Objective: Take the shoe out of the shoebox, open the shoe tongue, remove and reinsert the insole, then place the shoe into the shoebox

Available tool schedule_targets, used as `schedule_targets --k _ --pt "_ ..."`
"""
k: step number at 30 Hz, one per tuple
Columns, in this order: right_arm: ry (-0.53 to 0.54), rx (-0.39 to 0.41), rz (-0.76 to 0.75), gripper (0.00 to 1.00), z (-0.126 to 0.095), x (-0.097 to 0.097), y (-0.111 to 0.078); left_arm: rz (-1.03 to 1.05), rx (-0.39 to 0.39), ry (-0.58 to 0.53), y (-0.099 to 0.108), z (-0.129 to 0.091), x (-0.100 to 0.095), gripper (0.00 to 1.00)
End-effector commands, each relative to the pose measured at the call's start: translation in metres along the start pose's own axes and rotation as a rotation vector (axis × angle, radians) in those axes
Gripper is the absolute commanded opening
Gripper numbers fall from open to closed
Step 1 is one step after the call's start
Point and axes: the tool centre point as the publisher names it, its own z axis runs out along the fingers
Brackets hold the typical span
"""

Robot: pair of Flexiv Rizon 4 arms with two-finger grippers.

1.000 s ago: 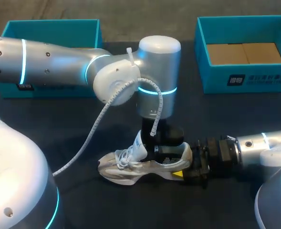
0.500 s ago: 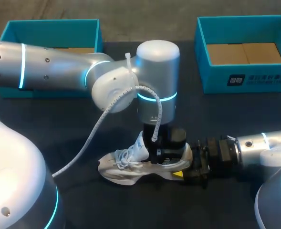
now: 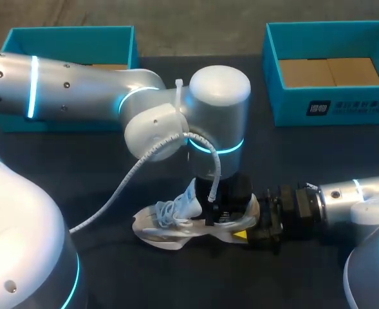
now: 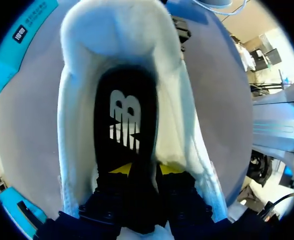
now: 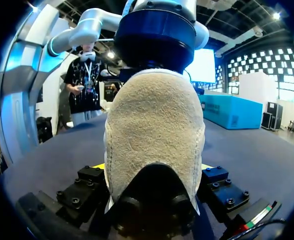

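Note:
A white sneaker (image 3: 166,225) lies on its sole on the dark table, toe to the left, tongue (image 3: 189,196) lifted. My left gripper (image 3: 226,209) points straight down into its opening. From the left wrist, the black insole (image 4: 124,120) with a white logo lies flat inside the shoe (image 4: 77,125). The left gripper (image 4: 139,169) stands open above the insole's heel end, with a dark gap between its tips. My right gripper (image 3: 247,232) comes in low from the right. It is shut on the sneaker's suede heel (image 5: 154,100), a finger on each side (image 5: 154,167).
A teal shoebox (image 3: 286,96) with a cardboard floor stands at the back right. A second teal box (image 3: 67,38) is at the back left, partly behind my left arm. A white coiled cable (image 3: 112,199) hangs from the left wrist over the table.
My left arm has dropped lower and shifted slightly right over the shoe's opening, and its fingers have parted. The right arm and the sneaker have stayed put.

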Motion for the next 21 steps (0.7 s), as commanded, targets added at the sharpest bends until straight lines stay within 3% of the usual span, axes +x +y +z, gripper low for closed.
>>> schedule_targets --k 1,10,12,17,21 --pt "0.001 0.005 0.001 0.0 0.001 0.001 0.002 -0.008 -0.007 -0.038 -0.002 0.008 -0.008 0.33" --pt "0.001 0.005 0.001 0.0 0.001 0.001 0.002 -0.048 -0.056 -0.12 -0.002 0.015 -0.026 0.3" --pt "0.001 0.005 0.001 0.0 0.001 0.001 0.002 -0.06 -0.058 -0.127 -0.001 0.014 -0.032 0.25" --pt "0.001 0.005 0.001 0.0 0.001 0.001 0.002 -0.086 -0.059 -0.16 0.003 0.007 -0.041 0.0" --pt "0.001 0.005 0.001 0.0 0.001 0.001 0.002 -0.101 -0.043 -0.154 0.007 0.002 -0.046 0.0"
